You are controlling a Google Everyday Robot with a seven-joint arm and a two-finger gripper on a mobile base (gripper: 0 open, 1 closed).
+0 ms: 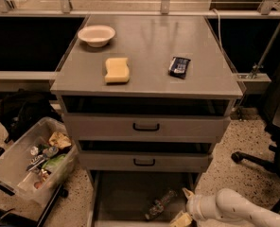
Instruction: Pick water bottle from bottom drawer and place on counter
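Where the white arm (pixel 246 211) comes in from the lower right corner, the hand (pixel 183 205) hangs low at the right front of the pulled-out bottom drawer (pixel 123 197). Its two pale fingers (pixel 186 192) stand spread apart, with nothing between them. Just to the hand's left, the water bottle (pixel 160 204) lies on its side on the drawer's flat grey floor, slanted, with its nearer end toward the drawer's front. It is close to the fingers, but contact cannot be made out.

Above the hand and farther back, the two shallower drawers sit nearly shut, the lower handle (pixel 144 162) and the upper handle (pixel 146 126) both up and to the hand's left. Well off to the left of the hand, a clear plastic bin (pixel 17 171) of odds and ends rests on the speckled floor, with a black bag (pixel 21 112) behind it. To the hand's right, the leg of a chair base (pixel 251 159) shows on the floor.

Higher and farther still is the surface (pixel 144 46) on top of the cabinet. On it, a dark snack packet (pixel 179 66) lies almost straight beyond the hand, a yellow sponge (pixel 117 70) sits farther left, and a pale bowl (pixel 96 35) stands at the far left corner.
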